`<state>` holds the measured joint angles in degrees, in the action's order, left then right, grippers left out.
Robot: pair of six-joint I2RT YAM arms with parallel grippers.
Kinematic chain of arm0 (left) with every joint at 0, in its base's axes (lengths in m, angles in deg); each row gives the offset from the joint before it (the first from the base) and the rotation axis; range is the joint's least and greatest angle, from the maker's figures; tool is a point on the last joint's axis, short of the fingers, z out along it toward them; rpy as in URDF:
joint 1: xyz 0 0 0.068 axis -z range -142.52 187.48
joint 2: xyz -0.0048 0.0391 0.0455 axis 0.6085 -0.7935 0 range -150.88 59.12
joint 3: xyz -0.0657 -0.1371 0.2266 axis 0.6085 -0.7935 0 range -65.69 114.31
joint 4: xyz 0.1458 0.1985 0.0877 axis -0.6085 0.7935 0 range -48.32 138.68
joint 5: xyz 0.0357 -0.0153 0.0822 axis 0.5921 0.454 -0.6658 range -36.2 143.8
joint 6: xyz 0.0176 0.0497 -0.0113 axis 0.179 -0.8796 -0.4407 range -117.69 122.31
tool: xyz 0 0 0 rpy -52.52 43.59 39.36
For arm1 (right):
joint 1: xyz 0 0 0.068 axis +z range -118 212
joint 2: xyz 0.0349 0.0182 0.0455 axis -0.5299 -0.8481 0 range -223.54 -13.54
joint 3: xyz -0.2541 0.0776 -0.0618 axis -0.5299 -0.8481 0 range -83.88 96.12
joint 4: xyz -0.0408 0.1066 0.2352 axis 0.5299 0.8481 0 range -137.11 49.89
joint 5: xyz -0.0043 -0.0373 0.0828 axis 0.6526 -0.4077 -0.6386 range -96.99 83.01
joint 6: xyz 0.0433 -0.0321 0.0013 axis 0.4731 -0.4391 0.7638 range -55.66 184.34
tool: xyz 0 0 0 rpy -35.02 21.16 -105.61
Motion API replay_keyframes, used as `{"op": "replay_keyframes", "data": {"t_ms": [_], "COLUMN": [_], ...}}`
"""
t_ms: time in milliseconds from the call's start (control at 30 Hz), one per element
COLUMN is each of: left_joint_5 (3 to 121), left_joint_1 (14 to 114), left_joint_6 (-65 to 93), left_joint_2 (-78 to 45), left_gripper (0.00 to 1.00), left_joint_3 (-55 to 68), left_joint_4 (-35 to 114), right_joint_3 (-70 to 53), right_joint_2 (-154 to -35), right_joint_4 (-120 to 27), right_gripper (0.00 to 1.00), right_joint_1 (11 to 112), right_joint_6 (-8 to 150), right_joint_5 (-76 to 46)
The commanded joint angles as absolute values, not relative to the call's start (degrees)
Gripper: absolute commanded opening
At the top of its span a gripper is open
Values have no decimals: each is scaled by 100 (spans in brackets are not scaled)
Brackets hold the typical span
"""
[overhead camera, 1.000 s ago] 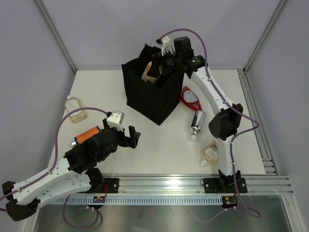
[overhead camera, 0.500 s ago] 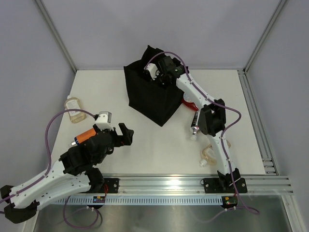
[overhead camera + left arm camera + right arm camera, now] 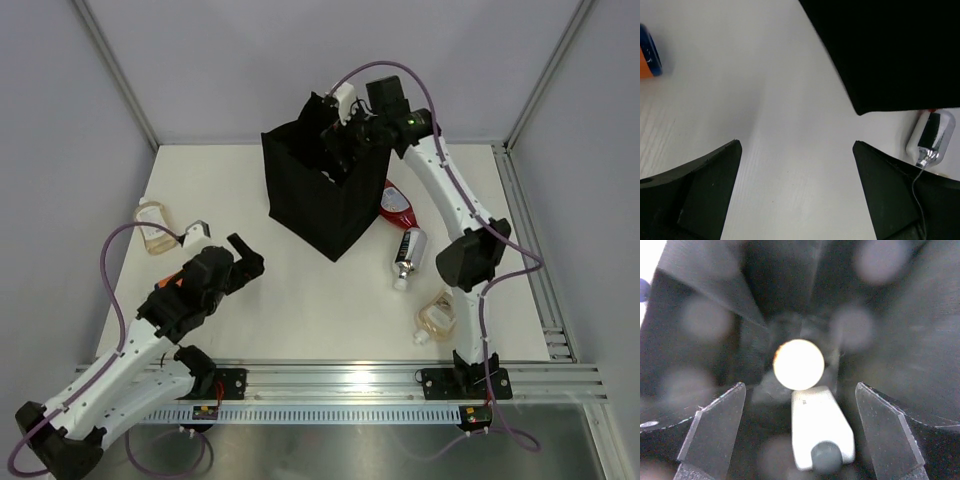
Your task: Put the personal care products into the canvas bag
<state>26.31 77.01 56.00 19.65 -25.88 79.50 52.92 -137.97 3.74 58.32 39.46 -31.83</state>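
Observation:
The black canvas bag (image 3: pixel 318 200) stands upright at the table's back centre. My right gripper (image 3: pixel 340 135) hovers over its mouth, open and empty. In the right wrist view the gripper (image 3: pixel 800 386) looks down into the bag, where a white bottle with a dark cap (image 3: pixel 820 432) and a round white cap (image 3: pixel 799 365) lie. A red squeeze bottle (image 3: pixel 395 205), a silver tube (image 3: pixel 408 255) and an amber bottle (image 3: pixel 437 315) lie right of the bag. Another amber bottle (image 3: pixel 155 225) lies far left. My left gripper (image 3: pixel 240 260) is open and empty over bare table.
In the left wrist view the bag's corner (image 3: pixel 890 50) is ahead on the right, with the silver tube (image 3: pixel 932 137) beyond it. An orange bottle with a blue cap (image 3: pixel 646 55) lies at the left edge. A metal rail (image 3: pixel 400 380) runs along the near edge.
My right gripper, which held a tan bottle at the bag's mouth, dipped inside and came back up open and empty. My left gripper drew back to the left.

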Motion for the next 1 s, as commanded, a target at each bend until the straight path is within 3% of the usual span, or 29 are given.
{"op": "replay_keyframes", "data": {"t_ms": [0,200,367,633,967], "left_joint_5": [3313,3894,4359,4070,3622], "left_joint_1": [7011,5491,4023,3301,2519], "left_joint_6": [6354,7681,8473,9433,9021], "left_joint_2": [1904,1360,859,-440,-1698], "left_gripper": [99,99,99,99,99], "left_joint_3": [-2281,-2140,-2227,-2061,-1525], "left_joint_4": [7990,8579,8668,8765,8545], "right_joint_3": [5596,5140,3200,-753,-2094], "right_joint_2": [-12799,-11420,-10014,-8221,-7937], "right_joint_4": [325,457,237,-220,-421], "right_gripper": [100,99,100,99,99], "right_joint_1": [5705,5293,4264,3745,3069], "right_joint_6": [4202,4500,4765,4317,3745], "right_joint_5": [-3880,-4644,-5515,-5955,-6605]}}
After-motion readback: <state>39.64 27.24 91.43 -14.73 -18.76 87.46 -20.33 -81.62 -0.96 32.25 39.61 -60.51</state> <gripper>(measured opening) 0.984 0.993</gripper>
